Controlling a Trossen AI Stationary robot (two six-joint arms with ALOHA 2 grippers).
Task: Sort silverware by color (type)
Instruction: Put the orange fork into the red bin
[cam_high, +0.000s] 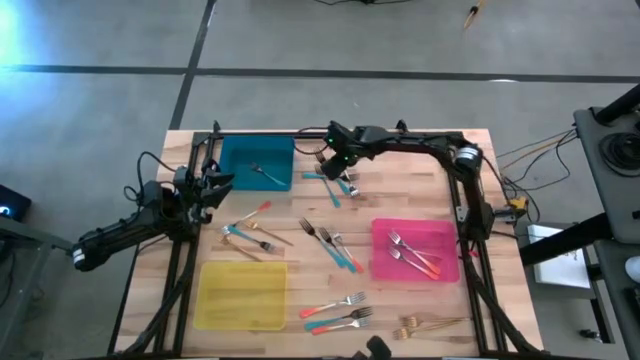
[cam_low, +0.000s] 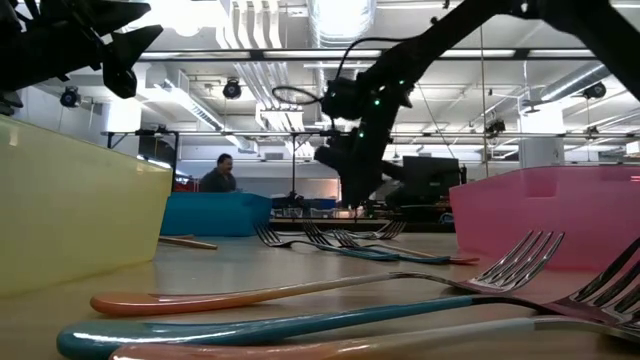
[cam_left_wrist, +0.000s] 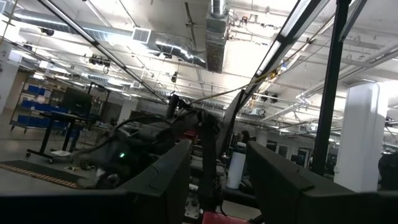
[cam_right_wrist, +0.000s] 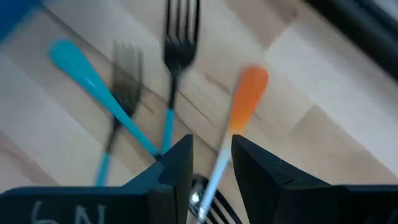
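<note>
Upper centre of the high view: right hand (cam_high: 343, 172) closing, fingers apart, around coral-handled fork (cam_right_wrist: 239, 118); needing lift toward pink tray (cam_high: 415, 270). Left hand (cam_high: 205, 188) waiting, apart.

light: bright overhead, ceiling glare | blur: right wrist view | foreground forks (cam_low: 300, 300) soft

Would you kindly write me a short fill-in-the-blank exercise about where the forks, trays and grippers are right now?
1. The pink tray holds ____ forks.
2. The ____ tray, at the front left of the table, holds no forks.
3. The right gripper straddles a fork whose handle is ____.
4. The teal tray holds ____ fork.

Missing words: two; yellow; orange; one
</note>
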